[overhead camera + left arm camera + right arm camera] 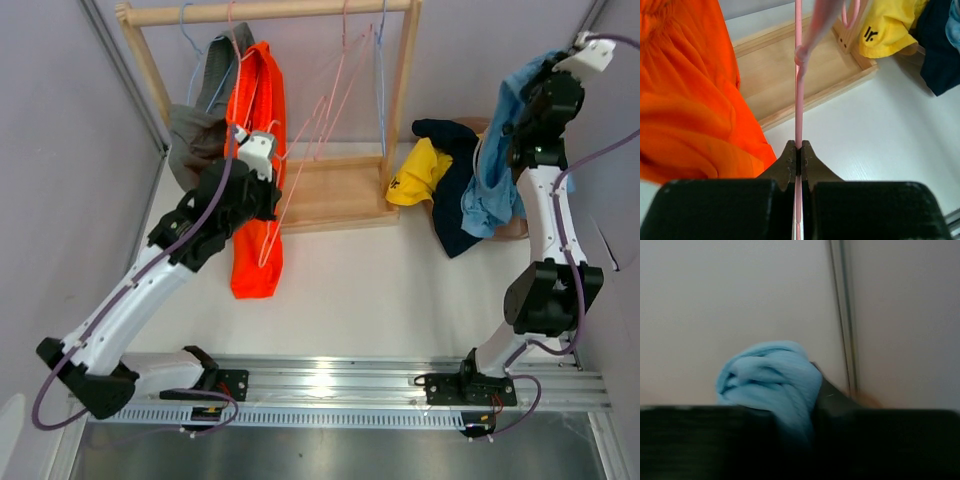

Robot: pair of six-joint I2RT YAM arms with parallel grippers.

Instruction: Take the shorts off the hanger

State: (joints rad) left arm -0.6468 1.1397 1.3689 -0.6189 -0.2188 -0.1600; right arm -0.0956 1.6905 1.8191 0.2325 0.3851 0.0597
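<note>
We're pinching the hanger point(798, 110) with the left gripper point(798, 156), orange shorts point(690, 105) drooping just left of it; right gripper point(792, 407) clutching blue shorts point(490, 190).

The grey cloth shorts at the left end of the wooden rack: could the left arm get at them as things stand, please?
Probably not yet: the left gripper is shut on a thin pink hanger and must release it first. The grey cloth shorts hang close beside it.
</note>
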